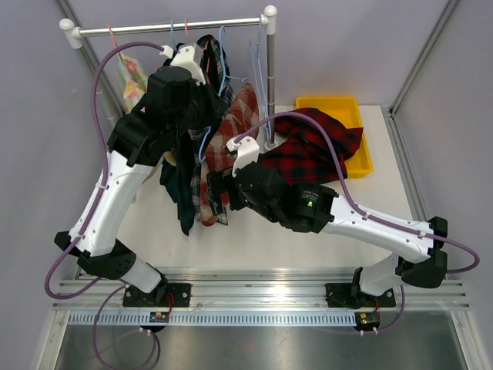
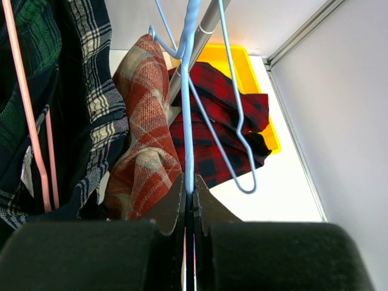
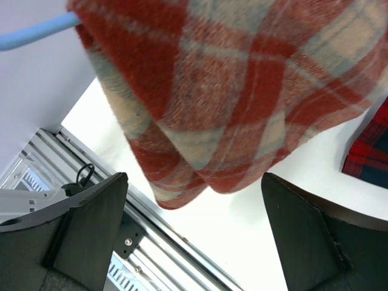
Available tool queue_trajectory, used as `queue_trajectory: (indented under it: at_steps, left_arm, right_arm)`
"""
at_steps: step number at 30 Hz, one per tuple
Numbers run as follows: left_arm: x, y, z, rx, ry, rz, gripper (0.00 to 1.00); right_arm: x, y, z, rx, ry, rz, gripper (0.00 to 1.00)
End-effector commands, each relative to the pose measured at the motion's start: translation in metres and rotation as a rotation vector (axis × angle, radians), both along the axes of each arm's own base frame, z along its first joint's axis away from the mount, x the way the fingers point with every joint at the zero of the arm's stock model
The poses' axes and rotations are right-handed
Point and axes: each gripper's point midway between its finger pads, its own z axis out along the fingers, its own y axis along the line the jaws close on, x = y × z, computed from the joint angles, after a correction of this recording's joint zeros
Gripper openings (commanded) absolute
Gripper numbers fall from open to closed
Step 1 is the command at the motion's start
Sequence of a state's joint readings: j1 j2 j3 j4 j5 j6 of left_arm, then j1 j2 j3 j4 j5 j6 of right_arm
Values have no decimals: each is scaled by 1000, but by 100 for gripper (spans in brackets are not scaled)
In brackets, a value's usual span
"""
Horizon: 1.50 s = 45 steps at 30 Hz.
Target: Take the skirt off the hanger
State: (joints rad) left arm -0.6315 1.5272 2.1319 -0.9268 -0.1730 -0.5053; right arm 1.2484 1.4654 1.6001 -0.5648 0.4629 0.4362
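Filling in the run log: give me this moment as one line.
left gripper: shut on blue hanger | right gripper: open at hem of red plaid skirt | status: removal not yet done

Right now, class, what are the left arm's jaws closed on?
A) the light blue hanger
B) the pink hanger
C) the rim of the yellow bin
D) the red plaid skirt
A: in the left wrist view the left arm's jaws stand shut on the light blue hanger, whose wire runs straight down between them, while the pink hanger hangs apart to one side.
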Motion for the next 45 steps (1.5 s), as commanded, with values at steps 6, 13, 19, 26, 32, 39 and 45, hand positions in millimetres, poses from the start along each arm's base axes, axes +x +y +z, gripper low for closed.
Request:
queue_trajectory:
  at_steps: [6, 13, 19, 26, 32, 39, 45]
  left_arm:
    - [-3, -1, 46, -86, -141, -11, 0]
    - [-11, 11, 49, -56, -156, 3, 0]
    - [-13, 8, 50, -68, -152, -12, 0]
    - [-16, 14, 50, -28, -158, -11, 0]
    - [-16, 18, 48, -9, -155, -6, 0]
    - [-17, 11, 52, -46, -159, -25, 0]
    - [-22, 9, 56, -73, -159, -45, 0]
  right_arm:
    - [17, 1, 15, 34, -60, -99, 95]
    - [17, -13, 11, 33, -73, -126, 87]
    - [22, -11, 14, 20, -99, -135, 75]
    - [20, -6, 16, 38, -86, -125, 78]
    - [19, -16, 35, 67, -102, -137, 81]
    - [23, 9, 17, 46, -85, -108, 82]
    - [31, 30, 10, 19, -101, -106, 80]
